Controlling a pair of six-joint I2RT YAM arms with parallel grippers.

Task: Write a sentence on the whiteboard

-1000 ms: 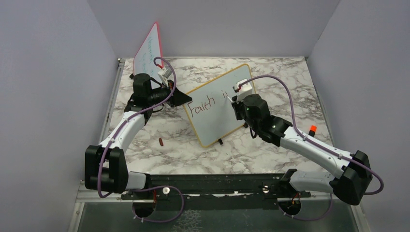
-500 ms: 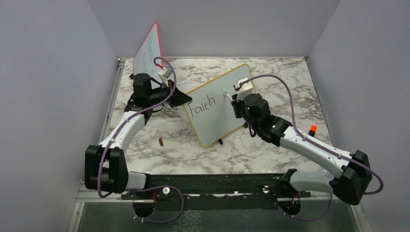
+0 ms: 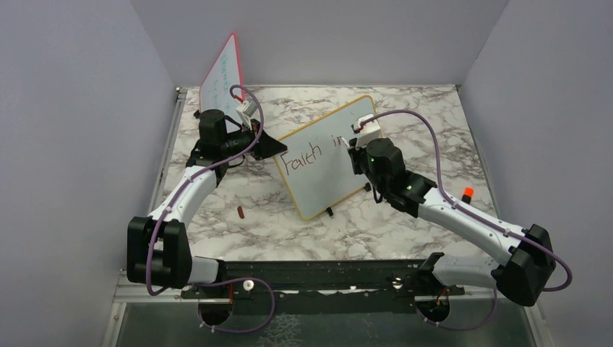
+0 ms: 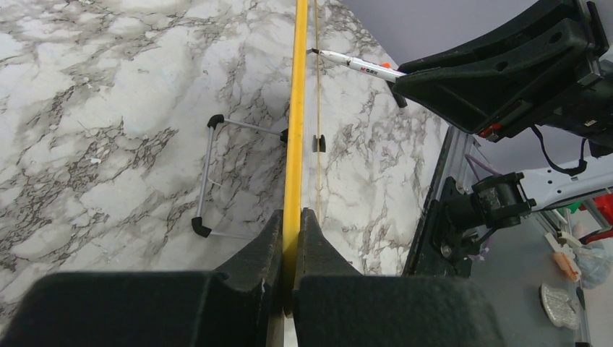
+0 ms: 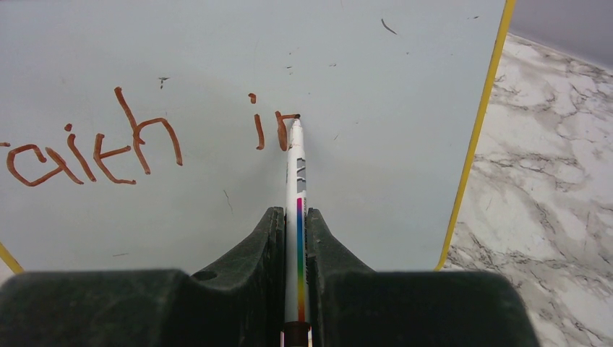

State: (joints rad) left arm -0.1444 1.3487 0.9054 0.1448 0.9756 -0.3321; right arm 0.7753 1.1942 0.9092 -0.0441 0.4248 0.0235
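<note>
The whiteboard [image 3: 322, 173] stands on the worktop [image 3: 253, 195] with its yellow edge pinched in the left hand [image 4: 291, 220], and the right hand [image 5: 295, 220] grips a pen [image 5: 296, 170] that is partway through "in" after "Faith", so the sentence [image 5: 144, 141] looks only begun.

yellow-framed whiteboard [image 3: 327, 189], near upright on black feet, dark red sentence [image 3: 309, 157] only "faith in"

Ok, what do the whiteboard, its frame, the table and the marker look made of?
The whiteboard shows a smooth, pale face that takes ink cleanly: likely coated board or steel. Its frame is even yellow-orange, probably plastic. The table has grey marble veining; real stone or printed laminate, I cannot tell. The marker has a smooth white barrel with a rainbow stripe: likely plastic.
</note>
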